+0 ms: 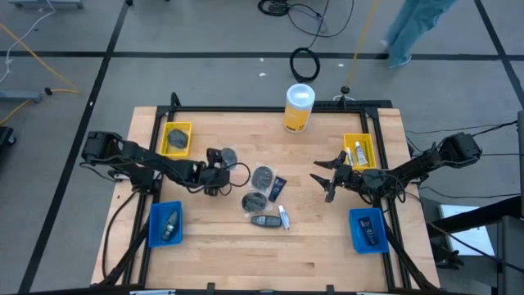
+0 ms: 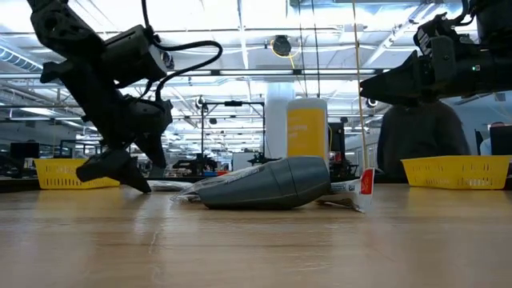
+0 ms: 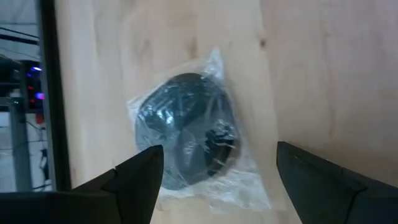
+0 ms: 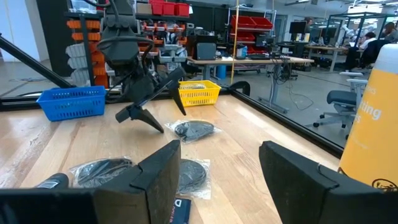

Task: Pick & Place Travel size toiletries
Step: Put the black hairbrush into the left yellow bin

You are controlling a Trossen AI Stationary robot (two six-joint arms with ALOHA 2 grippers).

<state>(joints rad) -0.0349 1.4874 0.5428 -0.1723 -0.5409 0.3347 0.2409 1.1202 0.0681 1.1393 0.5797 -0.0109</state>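
Observation:
Several travel size toiletries lie on the wooden table's middle: two wrapped dark discs (image 1: 264,176) (image 1: 254,201), a dark blue sachet (image 1: 278,188), a dark grey bottle (image 1: 264,221) (image 2: 272,184) and a white tube (image 1: 284,217). A third wrapped disc (image 1: 228,156) (image 3: 186,143) lies flat further left. My left gripper (image 1: 221,168) (image 3: 217,180) slants down just over it, open, one finger on either side of it in the left wrist view. My right gripper (image 1: 327,176) (image 4: 221,180) hangs open and level right of the pile, with nothing between its fingers.
Yellow bins (image 1: 176,138) (image 1: 359,150) stand at the far left and far right, blue bins (image 1: 166,223) (image 1: 368,228) at the near left and near right, each with items in it. A tall yellow container with a white lid (image 1: 299,106) stands at the far edge.

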